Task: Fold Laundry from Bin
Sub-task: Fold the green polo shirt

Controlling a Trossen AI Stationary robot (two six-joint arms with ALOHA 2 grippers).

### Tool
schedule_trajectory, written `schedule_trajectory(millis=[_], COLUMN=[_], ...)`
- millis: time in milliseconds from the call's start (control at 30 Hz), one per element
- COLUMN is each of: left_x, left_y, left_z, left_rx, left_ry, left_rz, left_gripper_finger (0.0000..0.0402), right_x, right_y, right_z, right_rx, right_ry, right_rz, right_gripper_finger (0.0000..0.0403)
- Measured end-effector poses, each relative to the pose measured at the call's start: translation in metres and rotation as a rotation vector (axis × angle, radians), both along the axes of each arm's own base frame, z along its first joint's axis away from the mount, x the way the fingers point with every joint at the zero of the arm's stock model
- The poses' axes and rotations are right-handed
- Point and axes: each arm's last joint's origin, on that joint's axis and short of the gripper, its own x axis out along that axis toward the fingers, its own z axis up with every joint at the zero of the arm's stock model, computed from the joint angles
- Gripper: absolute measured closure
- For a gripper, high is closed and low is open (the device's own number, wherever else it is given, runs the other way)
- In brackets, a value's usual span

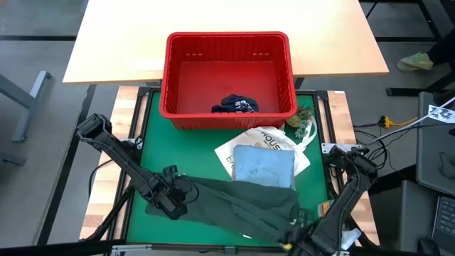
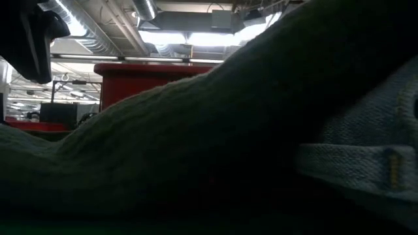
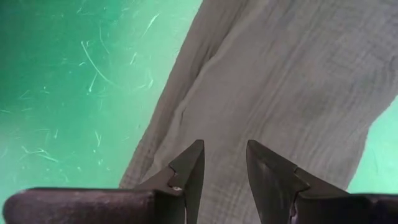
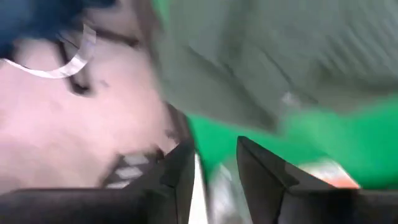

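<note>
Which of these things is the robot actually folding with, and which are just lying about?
Job: dark olive-green crinkled garment; folded light blue shirt; navy shorts; red slotted plastic bin.

Lying about: white printed tote bag; small green leafy thing.

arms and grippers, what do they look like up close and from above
Both arms are dark, near black, built of slim tube links with chunky rounded joints. The left gripper ends in two black, wedge-shaped fingers tapering to points, mounted on a dark crossbar. The right gripper has the same matte black tapered pair.

Red bin [image 1: 229,71], olive garment [image 1: 242,203], green mat [image 1: 153,142].
</note>
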Motion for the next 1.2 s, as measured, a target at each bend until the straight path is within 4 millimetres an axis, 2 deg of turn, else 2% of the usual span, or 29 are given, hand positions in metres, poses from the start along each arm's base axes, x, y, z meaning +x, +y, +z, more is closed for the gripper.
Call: schedule_trajectory(millis=[133, 333, 633, 933, 1200], left_x=[-0.003, -0.007, -0.009, -0.009, -0.008], left_y=[-0.003, -0.009, -0.018, -0.018, -0.018], left_z=[0.0, 0.0, 0.001, 0.001, 0.001], left_rx=[0.0, -0.003, -0.031, -0.036, -0.037], left_ry=[0.0, -0.002, -0.033, -0.041, -0.041], left_rz=[-0.015, -0.041, -0.066, -0.066, -0.066], left_gripper_finger=[0.0288, 0.0288, 0.0288, 0.0288, 0.0288], right_x=[0.011, 0.019, 0.024, 0.021, 0.019], right_y=[0.013, 0.013, 0.021, 0.012, 0.01], right_z=[0.003, -0.003, -0.03, -0.032, -0.046], right_rx=[0.096, -0.021, -0.105, -0.242, -0.241], right_ry=[-0.176, -0.335, -0.301, -0.295, -0.259], right_rz=[0.056, 0.038, 0.16, 0.185, 0.221], right_gripper_finger=[0.0283, 0.0283, 0.0283, 0.0283, 0.0283])
